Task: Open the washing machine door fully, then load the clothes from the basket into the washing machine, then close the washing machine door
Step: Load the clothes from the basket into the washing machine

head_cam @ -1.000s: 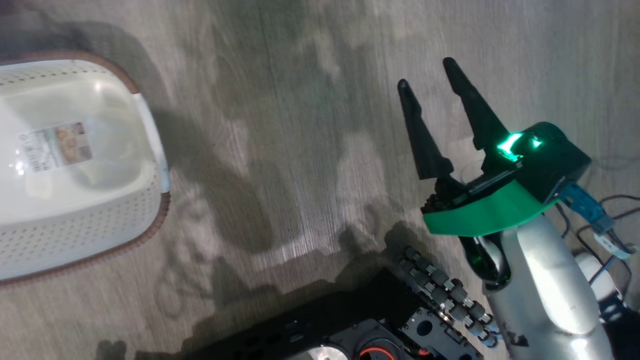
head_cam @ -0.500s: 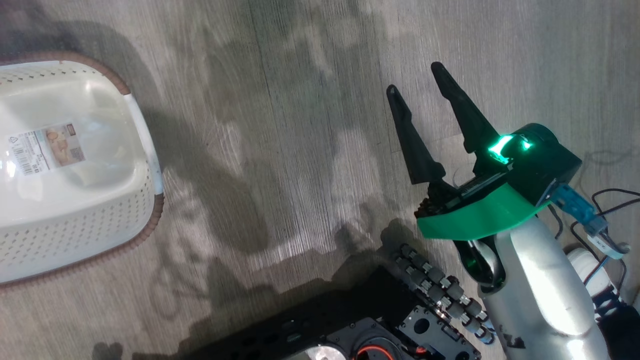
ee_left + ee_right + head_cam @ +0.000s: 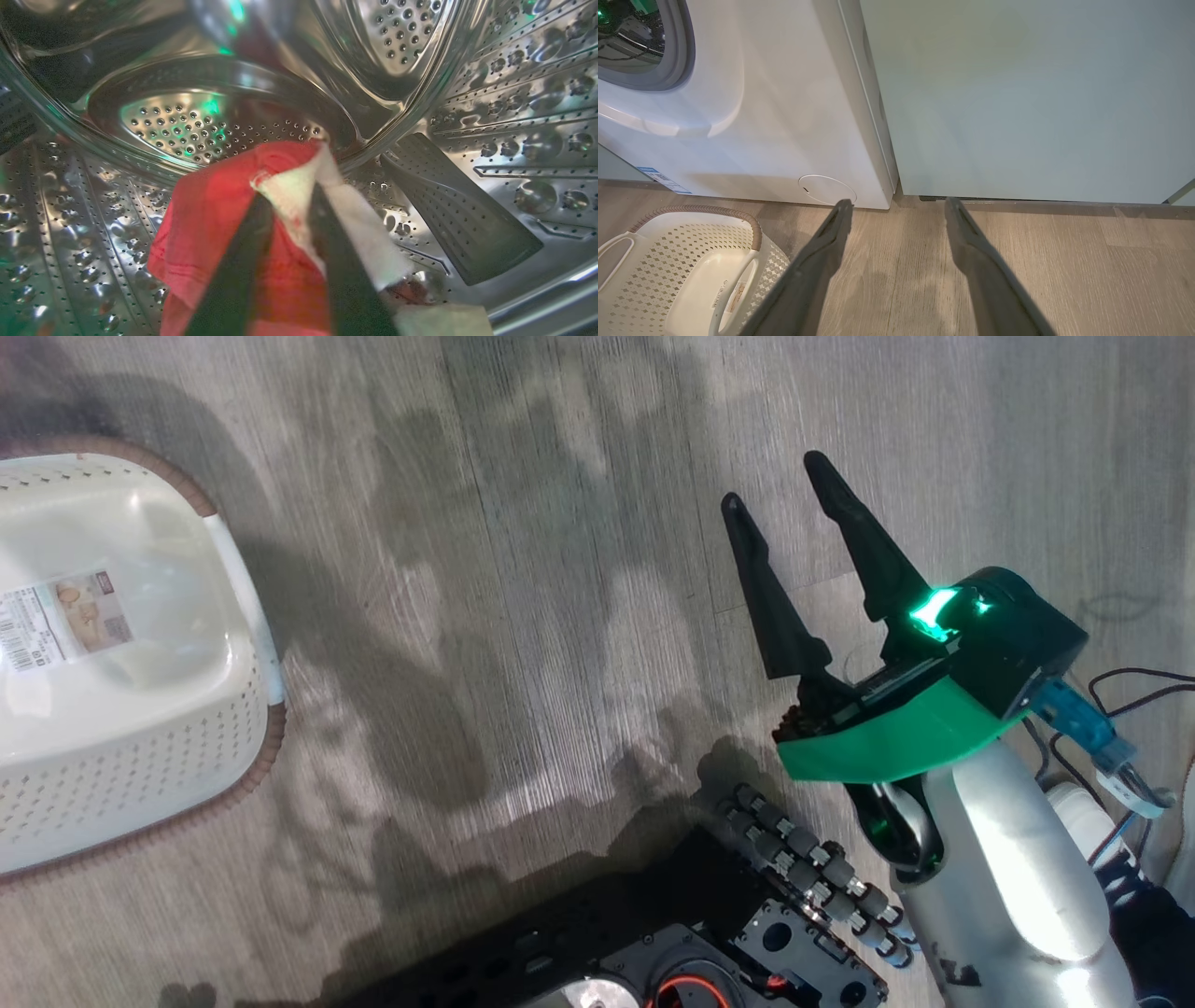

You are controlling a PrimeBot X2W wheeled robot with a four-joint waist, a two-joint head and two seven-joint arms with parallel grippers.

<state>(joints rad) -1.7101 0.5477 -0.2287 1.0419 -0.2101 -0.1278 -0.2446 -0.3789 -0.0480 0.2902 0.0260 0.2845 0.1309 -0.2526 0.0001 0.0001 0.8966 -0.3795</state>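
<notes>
Foreground: right gripper (image 3: 773, 481) over the floor (image 3: 560, 616), fingers (image 3: 777, 607) spread wide, holding nothing. Middle: basket (image 3: 140, 775) at left on the floor, near the washing machine (image 3: 761, 116), bare but for a paper label (image 3: 61, 621). Far: left gripper (image 3: 290, 195) inside the drum (image 3: 514, 93), fingers a little apart about the clothes (image 3: 210, 224); pinching or letting go, impossible to tell. Step: loading, probably the last bundle. Next: leave the fabric inside, withdraw clear of the opening, reach for the door.

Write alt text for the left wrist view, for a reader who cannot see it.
The clothes, a red and white bundle, sit low inside the washing machine's perforated steel drum, at the tips of the left gripper, whose two dark jaws stand a little apart. Whether the jaws grip the fabric cannot be told.
</notes>
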